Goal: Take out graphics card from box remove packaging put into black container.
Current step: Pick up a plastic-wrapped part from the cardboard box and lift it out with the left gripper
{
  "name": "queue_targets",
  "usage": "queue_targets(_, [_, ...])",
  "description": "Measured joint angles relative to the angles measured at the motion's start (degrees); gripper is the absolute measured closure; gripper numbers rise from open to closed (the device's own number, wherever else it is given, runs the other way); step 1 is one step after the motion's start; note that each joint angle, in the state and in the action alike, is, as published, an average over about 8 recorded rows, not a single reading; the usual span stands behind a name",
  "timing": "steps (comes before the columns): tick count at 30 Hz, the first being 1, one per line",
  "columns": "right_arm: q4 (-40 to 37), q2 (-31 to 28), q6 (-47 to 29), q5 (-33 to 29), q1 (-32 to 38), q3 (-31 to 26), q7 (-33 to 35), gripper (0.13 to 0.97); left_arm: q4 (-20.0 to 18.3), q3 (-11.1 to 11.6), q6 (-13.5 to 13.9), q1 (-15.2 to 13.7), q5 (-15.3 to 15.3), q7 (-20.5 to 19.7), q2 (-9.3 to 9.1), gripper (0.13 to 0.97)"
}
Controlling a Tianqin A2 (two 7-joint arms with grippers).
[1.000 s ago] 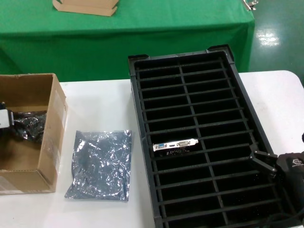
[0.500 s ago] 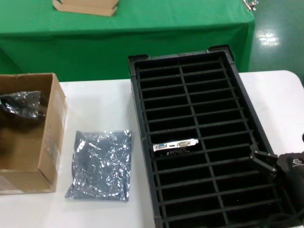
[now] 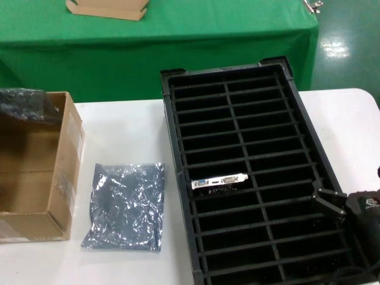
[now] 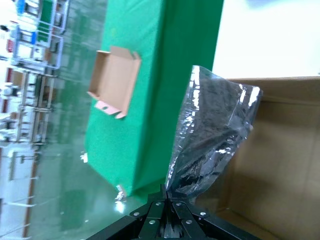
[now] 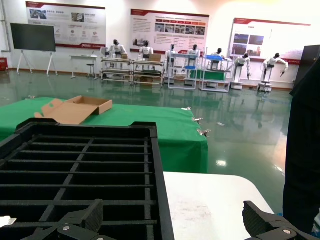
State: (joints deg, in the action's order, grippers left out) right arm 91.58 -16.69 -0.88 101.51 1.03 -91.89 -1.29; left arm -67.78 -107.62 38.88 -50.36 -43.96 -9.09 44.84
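Note:
My left gripper [image 4: 167, 199] is shut on the edge of a silver-grey packaging bag [image 4: 215, 135] with a dark board inside. It holds the bag above the far wall of the brown box [image 3: 41, 178]; the head view shows the bag [image 3: 24, 104] but not the gripper. A flat packaging bag [image 3: 124, 206] lies on the white table between the box and the black container [image 3: 178, 178]. A bare graphics card [image 3: 219, 181] stands in a slot of the container's left column. My right gripper [image 3: 330, 203] rests open at the container's near right rim, holding nothing.
A green-covered table [image 3: 178, 35] stands behind, with a flat tan tray [image 3: 107, 8] on it. White table [image 3: 350, 124] lies bare to the right of the container. The box wall [image 4: 280, 165] is just under the hanging bag.
The bag with the dark board has risen from inside the box to above its far wall. The right arm, the card in the container and the flat bag have not moved.

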Motion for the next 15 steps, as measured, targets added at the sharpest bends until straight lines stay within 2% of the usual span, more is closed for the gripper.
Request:
queue_targets(7, [0.0, 0.0, 0.0, 0.0, 0.0, 0.0, 0.0, 0.129, -10.1, 7.6, 1.9, 5.0, 7.5, -5.7, -1.15, 0.958])
queue_targets(15, [0.0, 0.0, 0.0, 0.0, 0.0, 0.0, 0.0, 0.129, -20.9, 15.0, 5.8, 9.1, 13.8, -9.8, -3.74, 0.958])
